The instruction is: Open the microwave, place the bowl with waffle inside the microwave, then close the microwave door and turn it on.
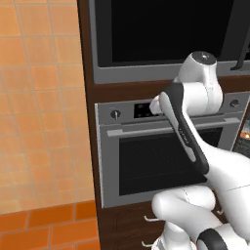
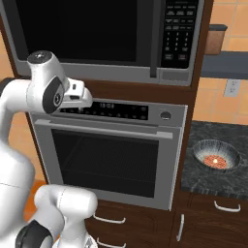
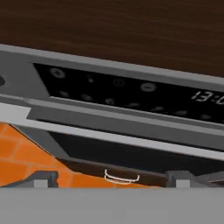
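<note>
Opening step not begun: the end effector [image 3: 113, 178], fingers apart and empty, faces the oven [image 3: 122, 94]; the microwave door [image 2: 82, 31] handle [image 2: 155, 38] sits above-right.

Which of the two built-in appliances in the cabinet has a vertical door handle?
The microwave, the upper one: its black bar handle runs vertically beside the keypad. The oven below has a horizontal silver handle.

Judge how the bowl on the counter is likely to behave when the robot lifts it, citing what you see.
The bowl looks clear and glassy, so probably stiff, fragile and rather slippery to grip. It is small and shallow, so likely light. It sits wide and low on the counter, so it seems unlikely to tip, though the waffle inside might slide if it tilts.
</note>
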Controlling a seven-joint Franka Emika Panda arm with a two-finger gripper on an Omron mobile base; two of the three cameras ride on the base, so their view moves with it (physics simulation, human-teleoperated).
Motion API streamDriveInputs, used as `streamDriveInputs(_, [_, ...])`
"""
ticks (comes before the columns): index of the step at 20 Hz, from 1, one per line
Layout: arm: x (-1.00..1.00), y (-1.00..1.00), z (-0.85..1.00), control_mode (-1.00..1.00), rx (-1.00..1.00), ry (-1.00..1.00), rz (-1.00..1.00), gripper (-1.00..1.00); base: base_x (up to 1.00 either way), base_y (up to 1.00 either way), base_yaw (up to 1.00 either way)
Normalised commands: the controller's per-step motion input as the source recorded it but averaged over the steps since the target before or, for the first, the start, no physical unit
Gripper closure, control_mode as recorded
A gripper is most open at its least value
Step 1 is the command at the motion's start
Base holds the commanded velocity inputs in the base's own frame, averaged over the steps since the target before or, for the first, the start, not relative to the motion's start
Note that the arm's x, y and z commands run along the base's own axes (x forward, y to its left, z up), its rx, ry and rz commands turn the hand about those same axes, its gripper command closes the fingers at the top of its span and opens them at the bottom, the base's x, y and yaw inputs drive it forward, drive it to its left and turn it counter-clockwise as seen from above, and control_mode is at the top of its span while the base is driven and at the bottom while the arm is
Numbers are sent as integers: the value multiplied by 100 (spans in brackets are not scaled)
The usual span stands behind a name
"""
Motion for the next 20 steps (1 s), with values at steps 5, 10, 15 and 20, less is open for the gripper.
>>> streamDriveInputs(5, [-5, -5, 58, -100, 0, -40, -1, -100, 0, 0, 0])
streamDriveInputs(10, [-1, -9, 43, -100, 0, -32, -1, -100, 0, 0, 0])
streamDriveInputs(15, [0, -21, 41, -100, 0, -19, -7, -100, 0, 0, 0])
streamDriveInputs(20, [-1, -55, 42, -100, 5, -9, -15, -100, 0, 0, 0])
